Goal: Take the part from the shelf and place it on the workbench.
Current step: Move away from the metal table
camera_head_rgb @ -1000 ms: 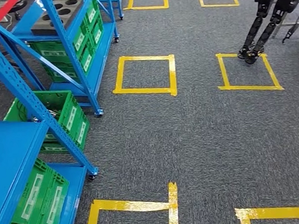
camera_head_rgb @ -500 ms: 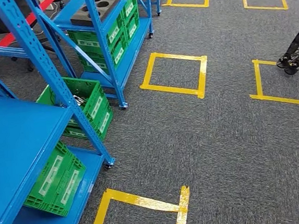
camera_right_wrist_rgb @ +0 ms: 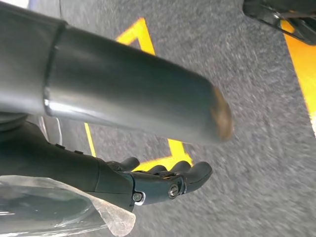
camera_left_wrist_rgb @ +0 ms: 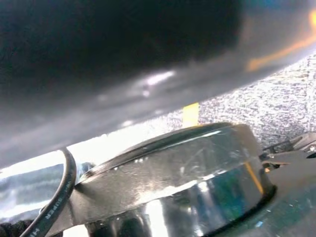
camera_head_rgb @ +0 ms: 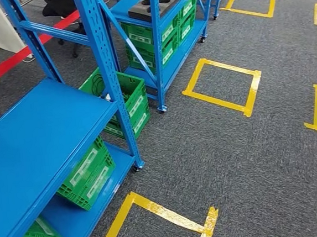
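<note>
Part to fetch cannot be picked out for certain; a dark grey block with round holes [camera_head_rgb: 155,1] lies on the farther blue shelf [camera_head_rgb: 159,57], well away, and may be it. The nearer blue shelf [camera_head_rgb: 37,140] has green crates [camera_head_rgb: 88,172] beneath. The right hand [camera_right_wrist_rgb: 160,182] hangs over grey carpet [camera_head_rgb: 236,161], fingers loosely straight, holding nothing. Whether the left hand is open or closed cannot be told from its blurred wrist view. The robot would do best to stand square and close to the shelf before reaching.
</note>
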Controlling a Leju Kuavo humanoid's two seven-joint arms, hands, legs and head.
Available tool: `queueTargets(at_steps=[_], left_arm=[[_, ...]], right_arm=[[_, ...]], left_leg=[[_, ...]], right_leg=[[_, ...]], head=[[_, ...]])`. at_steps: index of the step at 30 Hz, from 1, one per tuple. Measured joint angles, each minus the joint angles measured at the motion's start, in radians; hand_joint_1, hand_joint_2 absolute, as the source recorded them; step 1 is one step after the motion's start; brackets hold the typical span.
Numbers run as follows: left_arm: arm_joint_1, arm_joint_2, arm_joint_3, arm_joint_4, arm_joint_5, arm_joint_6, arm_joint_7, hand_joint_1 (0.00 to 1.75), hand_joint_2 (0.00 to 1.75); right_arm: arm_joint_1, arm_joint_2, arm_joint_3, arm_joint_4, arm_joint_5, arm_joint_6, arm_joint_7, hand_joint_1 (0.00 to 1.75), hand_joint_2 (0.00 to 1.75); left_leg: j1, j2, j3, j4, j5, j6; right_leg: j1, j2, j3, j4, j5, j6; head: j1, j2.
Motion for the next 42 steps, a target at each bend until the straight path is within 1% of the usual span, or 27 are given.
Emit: queueTargets(at_steps=[2, 3, 5, 7, 9, 11, 12, 13, 14, 16, 18, 19, 20, 21, 23, 25, 27, 28, 29, 31, 33, 34, 35, 36, 38, 40, 42], left_arm=[[-0.004, -0.002, 0.0, 0.004, 0.002, 0.0, 0.007, 0.0, 0.0], [-0.005, -0.002, 0.0, 0.006, 0.002, 0.0, 0.01, 0.0, 0.0], [-0.006, -0.002, 0.0, 0.011, 0.005, 0.0, 0.015, 0.0, 0.0], [-0.006, -0.002, 0.0, 0.017, 0.009, 0.0, 0.02, 0.0, 0.0], [-0.009, -0.003, 0.0, 0.019, 0.011, 0.0, 0.024, 0.0, 0.0], [-0.011, -0.003, 0.0, 0.021, 0.013, 0.0, 0.026, 0.0, 0.0], [-0.01, -0.003, 0.0, 0.021, 0.013, 0.0, 0.026, 0.0, 0.0], [-0.01, -0.003, 0.0, 0.022, 0.014, 0.0, 0.026, 0.0, 0.0], [-0.009, -0.002, 0.0, 0.023, 0.014, 0.001, 0.027, 0.0, 0.0], [-0.009, -0.001, 0.001, 0.024, 0.016, 0.001, 0.027, 0.0, 0.0], [-0.012, 0.0, 0.002, 0.025, 0.018, 0.002, 0.027, 0.0, 0.0], [-0.013, 0.0, 0.002, 0.026, 0.02, 0.002, 0.027, 0.0, 0.0], [-0.012, 0.0, 0.003, 0.027, 0.021, 0.002, 0.027, 0.0, 0.0], [-0.01, 0.0, 0.003, 0.028, 0.023, 0.002, 0.027, 0.0, 0.0], [-0.008, 0.0, 0.004, 0.03, 0.026, 0.002, 0.028, 0.0, 0.0], [-0.01, -0.001, 0.006, 0.03, 0.031, 0.001, 0.029, 0.0, 0.0], [-0.01, -0.002, 0.01, 0.031, 0.037, 0.0, 0.029, 0.0, 0.0], [-0.009, -0.002, 0.011, 0.031, 0.039, 0.0, 0.029, 0.0, 0.0], [-0.007, -0.002, 0.013, 0.031, 0.041, 0.0, 0.029, 0.0, 0.0], [-0.006, -0.001, 0.016, 0.032, 0.043, 0.0, 0.028, 0.0, 0.0], [-0.007, -0.001, 0.019, 0.032, 0.043, 0.0, 0.027, 0.0, 0.0], [-0.007, 0.0, 0.02, 0.033, 0.043, 0.0, 0.026, 0.0, 0.0], [-0.005, 0.0, 0.02, 0.033, 0.043, 0.0, 0.025, 0.0, 0.0], [-0.003, 0.001, 0.021, 0.034, 0.043, 0.0, 0.024, 0.0, 0.0], [-0.001, 0.001, 0.022, 0.036, 0.043, 0.0, 0.023, 0.0, 0.0], [-0.003, 0.001, 0.024, 0.037, 0.043, 0.001, 0.02, 0.0, 0.0], [-0.004, 0.001, 0.026, 0.037, 0.043, 0.001, 0.015, 0.0, 0.0]], right_arm=[[-0.001, -0.001, 0.0, 0.001, 0.001, 0.002, -0.001, 0.0, 0.0], [-0.002, -0.001, 0.0, 0.001, 0.002, 0.003, -0.002, 0.0, 0.0], [-0.003, -0.001, 0.0, 0.001, 0.003, 0.005, -0.003, 0.0, 0.0], [-0.005, -0.001, 0.0, 0.001, 0.005, 0.005, -0.003, 0.0, 0.0], [-0.004, -0.002, 0.0, 0.001, 0.006, 0.006, -0.004, 0.0, 0.0], [0.0, -0.002, 0.0, 0.001, 0.006, 0.007, -0.004, 0.0, 0.0], [0.0, -0.002, 0.0, 0.001, 0.006, 0.008, -0.003, 0.0, 0.0], [-0.001, -0.002, 0.0, 0.001, 0.006, 0.009, -0.003, 0.0, 0.0], [-0.002, -0.002, 0.0, 0.001, 0.006, 0.009, -0.003, 0.0, 0.0], [-0.005, -0.002, 0.001, 0.001, 0.008, 0.01, -0.003, 0.0, 0.0], [-0.007, -0.001, 0.002, 0.001, 0.01, 0.012, -0.003, 0.0, 0.0], [-0.008, -0.001, 0.002, 0.001, 0.012, 0.013, -0.003, 0.0, 0.0], [-0.009, -0.001, 0.003, 0.001, 0.013, 0.014, -0.003, 0.0, 0.0], [-0.011, -0.001, 0.003, 0.0, 0.015, 0.014, -0.003, 0.0, 0.0], [-0.012, -0.001, 0.004, -0.001, 0.019, 0.015, -0.003, 0.0, 0.0], [-0.011, -0.001, 0.005, -0.001, 0.022, 0.018, -0.003, 0.0, 0.0], [-0.01, -0.001, 0.007, -0.001, 0.024, 0.021, -0.003, 0.0, 0.0], [-0.009, -0.001, 0.008, -0.001, 0.026, 0.02, -0.003, 0.0, 0.0], [-0.009, -0.001, 0.01, -0.001, 0.026, 0.017, -0.003, 0.0, 0.0], [-0.009, -0.001, 0.012, -0.001, 0.028, 0.009, -0.003, 0.0, 0.0], [-0.011, 0.001, 0.013, -0.001, 0.03, 0.009, -0.003, 0.0, 0.0], [-0.013, 0.001, 0.014, -0.001, 0.031, 0.012, -0.003, 0.0, 0.0], [-0.014, 0.002, 0.015, -0.001, 0.032, 0.015, -0.003, 0.0, 0.0], [-0.016, 0.002, 0.017, -0.001, 0.032, 0.018, -0.003, 0.0, 0.0], [-0.018, 0.003, 0.02, -0.001, 0.033, 0.021, -0.004, 0.0, 0.0], [-0.017, 0.003, 0.021, -0.001, 0.033, 0.021, -0.004, 0.0, 0.0], [-0.015, 0.003, 0.021, -0.001, 0.032, 0.022, -0.004, 0.0, 0.0]], left_leg=[[0.0, -0.024, -0.007, 0.011, -0.003, -0.012], [0.001, -0.035, -0.013, 0.013, -0.002, -0.018], [0.003, -0.053, -0.02, 0.014, 0.002, -0.03], [0.001, -0.013, -0.033, 0.04, -0.016, -0.04], [-0.002, 0.052, -0.077, 0.137, -0.07, -0.047], [-0.001, 0.071, -0.134, 0.261, -0.122, -0.048], [-0.001, 0.073, -0.147, 0.29, -0.125, -0.047], [-0.002, 0.075, -0.142, 0.282, -0.11, -0.043], [-0.004, 0.081, -0.117, 0.236, -0.078, -0.036], [-0.018, 0.131, -0.049, 0.103, -0.023, -0.013], [-0.033, 0.176, -0.014, 0.028, -0.012, 0.005], [-0.037, 0.177, -0.013, 0.022, -0.015, 0.009], [-0.036, 0.162, -0.012, 0.015, -0.014, 0.012], [-0.033, 0.148, -0.008, 0.007, -0.009, 0.015], [-0.023, 0.121, 0.002, -0.01, 0.0, 0.022], [-0.017, 0.093, 0.004, -0.014, 0.005, 0.025], [-0.016, 0.063, 0.004, -0.013, 0.005, 0.026], [-0.016, 0.047, 0.005, -0.013, 0.005, 0.025], [-0.015, 0.032, 0.006, -0.011, 0.004, 0.024], [-0.013, 0.004, 0.006, -0.004, 0.0, 0.015], [-0.011, -0.02, -0.001, 0.004, -0.003, 0.003], [-0.01, -0.031, -0.006, 0.006, -0.001, -0.004], [-0.008, -0.041, -0.009, 0.007, 0.0, -0.01], [-0.007, -0.045, -0.011, 0.008, 0.0, -0.015], [-0.008, -0.01, -0.029, 0.046, -0.026, -0.026], [-0.007, 0.049, -0.087, 0.165, -0.086, -0.037], [-0.003, 0.072, -0.145, 0.281, -0.125, -0.043]], right_leg=[[-0.007, 0.048, 0.045, -0.101, 0.033, -0.003], [-0.008, 0.06, 0.053, -0.115, 0.028, -0.008], [-0.006, 0.043, 0.059, -0.117, 0.028, -0.023], [-0.006, 0.016, 0.061, -0.121, 0.03, -0.038], [-0.002, -0.015, 0.062, -0.123, 0.029, -0.05], [0.004, -0.049, 0.063, -0.123, 0.026, -0.055], [0.007, -0.066, 0.064, -0.123, 0.024, -0.057], [0.01, -0.08, 0.066, -0.122, 0.022, -0.058], [0.013, -0.093, 0.069, -0.122, 0.02, -0.058], [0.019, -0.118, 0.077, -0.123, 0.014, -0.057], [0.023, -0.142, 0.081, -0.123, 0.009, -0.05], [0.025, -0.155, 0.083, -0.125, 0.008, -0.046], [0.025, -0.169, 0.087, -0.128, 0.006, -0.041], [0.025, -0.167, 0.091, -0.128, 0.001, -0.036], [0.022, -0.116, 0.076, -0.086, -0.03, -0.025], [0.015, -0.051, 0.016, 0.033, -0.086, -0.017], [0.01, -0.034, -0.04, 0.131, -0.107, -0.01], [0.008, -0.033, -0.047, 0.13, -0.089, -0.008], [0.006, -0.03, -0.036, 0.091, -0.054, -0.006], [0.0, 0.002, 0.017, -0.041, 0.016, -0.004], [-0.002, 0.036, 0.056, -0.117, 0.035, -0.01], [-0.001, 0.042, 0.062, -0.122, 0.029, -0.016], [-0.001, 0.033, 0.065, -0.123, 0.031, -0.024], [-0.001, 0.021, 0.066, -0.125, 0.033, -0.031], [-0.004, -0.003, 0.07, -0.132, 0.035, -0.045], [-0.002, -0.031, 0.074, -0.135, 0.032, -0.055], [0.001, -0.063, 0.077, -0.135, 0.028, -0.058]], head=[[0.0, 0.0], [0.0, 0.0], [-0.001, 0.0], [-0.004, 0.0], [-0.009, 0.0], [-0.01, 0.0], [-0.01, 0.0], [-0.01, 0.0], [-0.01, 0.0], [-0.01, 0.0], [-0.01, 0.0], [-0.011, 0.0], [-0.012, 0.0], [-0.01, 0.0], [-0.006, 0.0], [0.0, 0.0], [0.003, 0.0], [0.003, 0.0], [0.003, 0.0], [0.004, 0.0], [0.004, 0.0], [0.004, 0.0], [0.004, 0.0], [0.004, 0.0], [-0.003, 0.0], [-0.012, 0.0], [-0.013, 0.0]])
